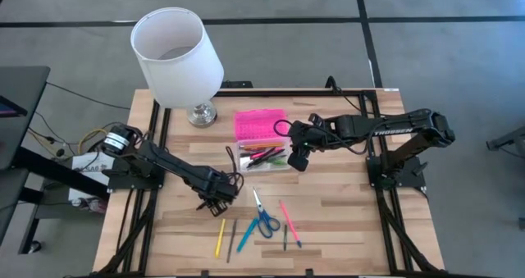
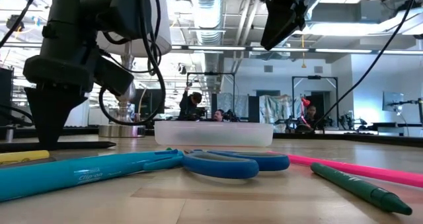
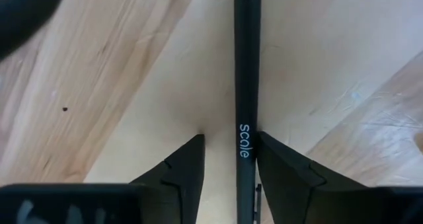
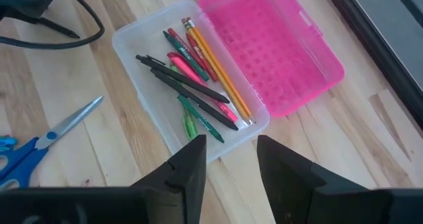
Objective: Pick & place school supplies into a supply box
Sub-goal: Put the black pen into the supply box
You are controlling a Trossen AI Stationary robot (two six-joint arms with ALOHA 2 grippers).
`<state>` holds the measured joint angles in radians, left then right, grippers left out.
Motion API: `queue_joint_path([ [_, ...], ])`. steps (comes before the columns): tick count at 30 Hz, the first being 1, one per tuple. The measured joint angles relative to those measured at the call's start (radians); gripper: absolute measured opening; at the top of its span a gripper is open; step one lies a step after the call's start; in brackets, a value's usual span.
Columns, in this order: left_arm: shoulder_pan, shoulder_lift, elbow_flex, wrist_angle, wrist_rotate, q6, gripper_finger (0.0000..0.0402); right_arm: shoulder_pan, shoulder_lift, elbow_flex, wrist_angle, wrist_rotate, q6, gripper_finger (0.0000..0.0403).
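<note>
A black pen (image 3: 246, 65) marked "scale" lies flat on the wood, and my left gripper (image 3: 230, 139) stands open astride it, pointing down near the table's left middle (image 1: 216, 200). The low view shows its tips (image 2: 46, 141) down at the pen (image 2: 73, 145). My right gripper (image 4: 230, 141) hovers open and empty above the near side of the clear supply box (image 4: 129, 49), right of it in the high view (image 1: 297, 161). The box holds several pens and pencils (image 4: 198, 78). Its pink lid (image 4: 271, 52) lies open behind it. My left gripper comes from above, pointing down, with one finger on each side of the black pen's barrel (image 3: 245, 148), the pen running between them. One finger (image 3: 271, 158) sits right against the barrel; I cannot tell whether it touches. The pen lies flat on the table.
Loose on the near table: a yellow pencil (image 1: 220, 237), a dark pencil (image 1: 232, 239), a blue pen (image 1: 246, 235), blue-handled scissors (image 1: 264, 219), a pink pen (image 1: 287, 216) and a green one (image 2: 357, 187). A white lampshade (image 1: 176, 56) stands at the far left. People are seen beyond the table.
</note>
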<state>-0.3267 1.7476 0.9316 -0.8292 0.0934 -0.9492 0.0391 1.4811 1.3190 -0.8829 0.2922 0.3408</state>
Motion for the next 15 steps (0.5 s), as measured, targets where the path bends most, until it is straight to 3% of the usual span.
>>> queue_joint_path([
  [6, 0.000, -0.003, -0.020, 0.038, 0.005, -0.007, 0.0105, 0.000, 0.000, 0.000, -0.003, -0.002, 0.011, 0.0127],
  [15, -0.002, -0.003, -0.020, 0.053, -0.020, 0.019, 0.0099, 0.001, 0.000, 0.000, -0.003, -0.002, 0.011, 0.0127],
])
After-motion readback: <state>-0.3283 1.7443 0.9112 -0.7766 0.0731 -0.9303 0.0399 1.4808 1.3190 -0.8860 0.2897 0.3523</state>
